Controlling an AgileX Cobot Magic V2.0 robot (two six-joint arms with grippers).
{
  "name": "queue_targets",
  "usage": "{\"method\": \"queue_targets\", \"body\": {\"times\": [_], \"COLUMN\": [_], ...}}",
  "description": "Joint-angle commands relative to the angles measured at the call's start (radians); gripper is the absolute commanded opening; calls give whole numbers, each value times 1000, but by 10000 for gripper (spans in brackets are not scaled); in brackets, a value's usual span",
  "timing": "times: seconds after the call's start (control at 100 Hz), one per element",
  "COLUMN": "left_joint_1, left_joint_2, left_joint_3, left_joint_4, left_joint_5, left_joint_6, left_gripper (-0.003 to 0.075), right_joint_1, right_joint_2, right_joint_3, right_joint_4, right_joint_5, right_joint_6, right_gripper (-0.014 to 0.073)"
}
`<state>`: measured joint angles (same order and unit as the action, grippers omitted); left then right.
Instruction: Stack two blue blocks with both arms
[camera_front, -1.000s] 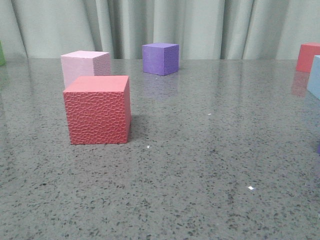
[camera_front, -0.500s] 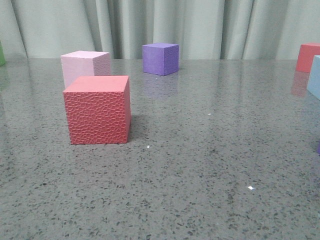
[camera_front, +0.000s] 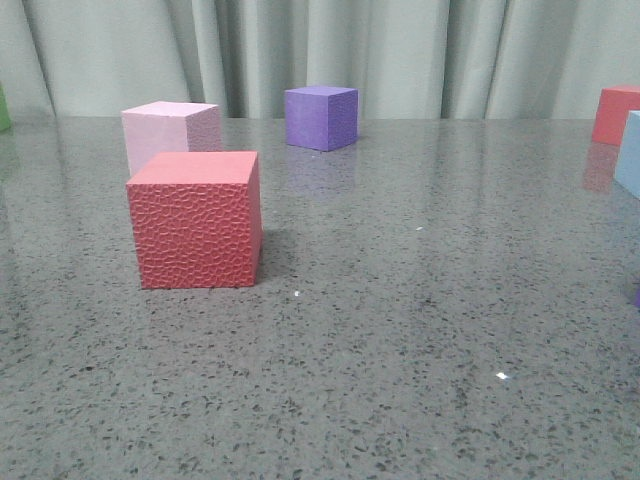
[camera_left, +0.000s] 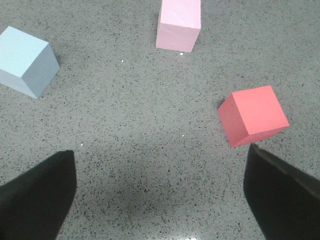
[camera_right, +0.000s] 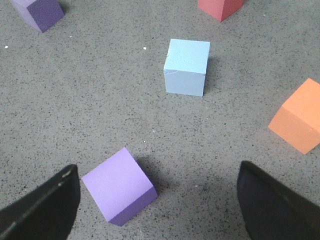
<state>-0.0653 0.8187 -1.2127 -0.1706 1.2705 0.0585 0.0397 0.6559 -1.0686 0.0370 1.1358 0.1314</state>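
Note:
One pale blue block (camera_left: 25, 60) sits on the grey table in the left wrist view, well ahead of my left gripper (camera_left: 160, 192) and off to one side. The left gripper is open and empty above bare table. The other pale blue block (camera_right: 186, 66) sits ahead of my right gripper (camera_right: 159, 200) in the right wrist view. A sliver of it shows at the right edge of the front view (camera_front: 630, 155). The right gripper is open and empty. Neither gripper shows in the front view.
A red cube (camera_front: 195, 220) and a pink cube (camera_front: 170, 130) stand at front left, also in the left wrist view (camera_left: 252, 115) (camera_left: 178, 24). A dark purple cube (camera_front: 320, 117) stands at the back. A lilac cube (camera_right: 119, 186) lies below and just ahead of the right fingers. An orange cube (camera_right: 299, 122) and another red cube (camera_right: 220, 7) lie nearby.

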Motion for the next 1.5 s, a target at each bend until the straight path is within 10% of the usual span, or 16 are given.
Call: {"method": "queue_targets", "body": {"times": [0.0, 1.49], "left_joint_1": [-7, -7], "left_joint_2": [3, 3], "left_joint_3": [-31, -31], "left_joint_4": [-23, -23], "left_joint_5": [4, 4], "left_joint_6": [-5, -5], "left_gripper": [648, 648], "right_joint_1": [-7, -54], "right_joint_2": [17, 987], "right_joint_3": [-32, -584], "right_joint_4": [0, -83], "right_joint_5": [-62, 3], "right_joint_6": [-6, 31], "right_gripper": [635, 635]}}
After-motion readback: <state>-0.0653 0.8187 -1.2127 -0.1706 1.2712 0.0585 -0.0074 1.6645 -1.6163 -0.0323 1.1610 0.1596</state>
